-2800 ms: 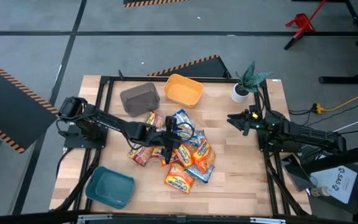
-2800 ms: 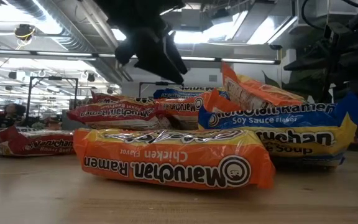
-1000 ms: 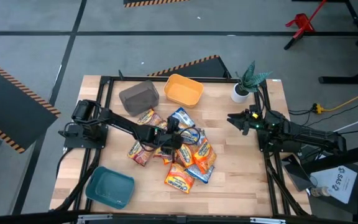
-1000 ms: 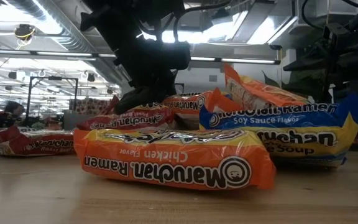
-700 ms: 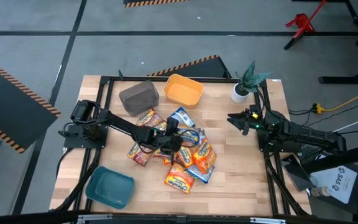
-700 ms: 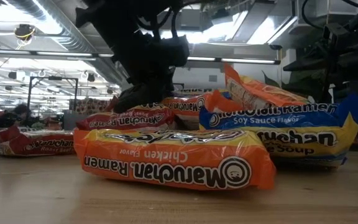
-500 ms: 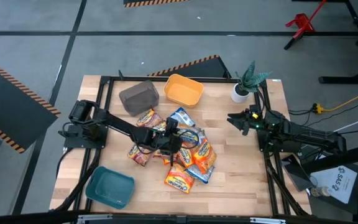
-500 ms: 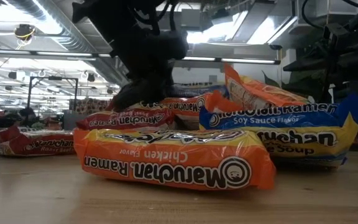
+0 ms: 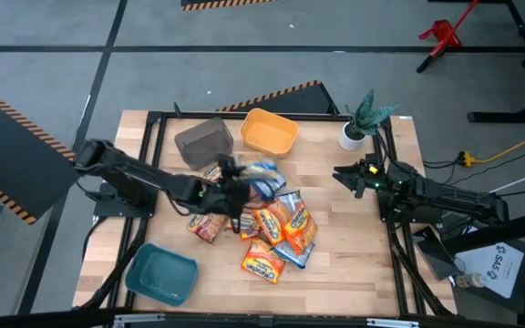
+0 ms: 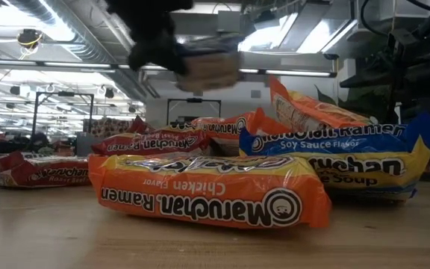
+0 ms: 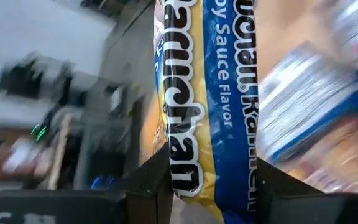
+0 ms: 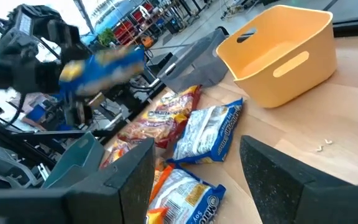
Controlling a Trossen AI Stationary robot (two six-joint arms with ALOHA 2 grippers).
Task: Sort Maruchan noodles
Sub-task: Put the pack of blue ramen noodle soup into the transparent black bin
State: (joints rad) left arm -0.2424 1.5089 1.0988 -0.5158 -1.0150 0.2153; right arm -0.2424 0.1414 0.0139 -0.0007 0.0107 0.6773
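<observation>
The left gripper (image 9: pixel 230 187) is clamped on a blue noodle packet (image 11: pixel 207 106), held in the air above the pile of noodle packets (image 9: pixel 276 228) at mid-desk. The right gripper (image 9: pixel 343 174) waits near the potted plant (image 9: pixel 361 119), its jaws parted and empty.

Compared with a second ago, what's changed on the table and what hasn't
The left gripper, which was down on the pile, has closed on a blue soy sauce packet and lifted it clear, swinging back toward the grey bin. The rest of the packets lie as before. The right gripper waits in the same spot near the potted plant, open and empty. The yellow bin and teal bin are unmoved.
</observation>
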